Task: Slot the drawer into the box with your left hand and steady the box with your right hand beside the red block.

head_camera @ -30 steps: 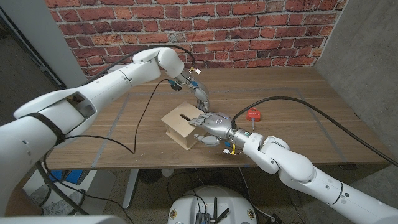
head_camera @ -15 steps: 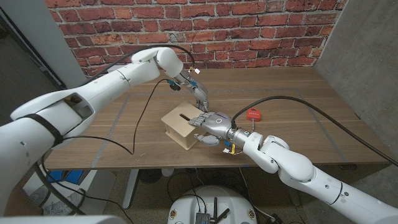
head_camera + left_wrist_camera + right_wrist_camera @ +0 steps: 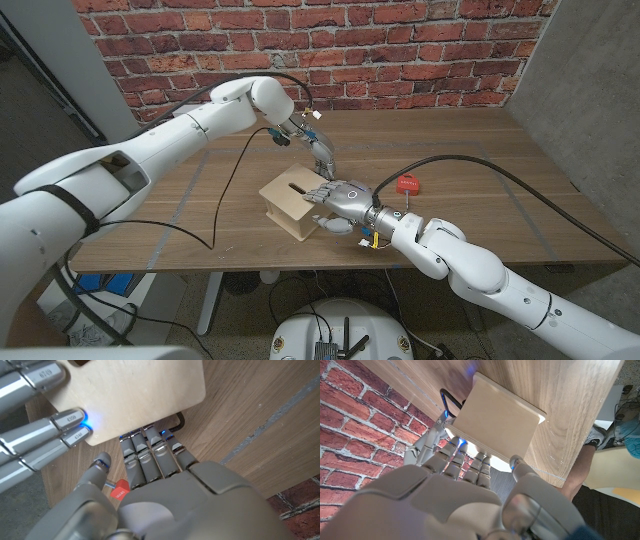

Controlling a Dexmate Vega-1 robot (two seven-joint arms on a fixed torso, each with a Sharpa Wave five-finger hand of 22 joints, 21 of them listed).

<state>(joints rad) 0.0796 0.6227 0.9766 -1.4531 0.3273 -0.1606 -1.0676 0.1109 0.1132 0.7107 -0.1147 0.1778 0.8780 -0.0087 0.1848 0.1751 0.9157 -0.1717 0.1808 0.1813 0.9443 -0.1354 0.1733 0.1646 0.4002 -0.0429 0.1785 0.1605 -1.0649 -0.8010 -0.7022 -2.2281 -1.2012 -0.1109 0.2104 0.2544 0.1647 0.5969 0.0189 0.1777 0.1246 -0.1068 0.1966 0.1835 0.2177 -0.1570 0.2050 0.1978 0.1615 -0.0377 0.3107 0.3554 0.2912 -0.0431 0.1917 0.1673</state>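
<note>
A pale plywood box (image 3: 290, 206) stands near the table's front edge, with a slot in its top. My right hand (image 3: 340, 200) grips its right end, fingers over the top edge (image 3: 470, 457) and thumb against the side. My left hand (image 3: 322, 155) reaches down at the box's far side, and its curled fingers are closed where the drawer's black handle (image 3: 178, 422) sticks out. Little of the drawer itself shows beyond that handle (image 3: 445, 400). The red block (image 3: 408, 184) lies on the table just right of my right hand, also showing as red block (image 3: 119, 489).
A black cable (image 3: 232, 180) loops across the table left of the box. The table's front edge (image 3: 250, 262) runs close below the box. The brick wall (image 3: 400, 50) stands behind. A person's leg (image 3: 615, 467) shows past the table edge.
</note>
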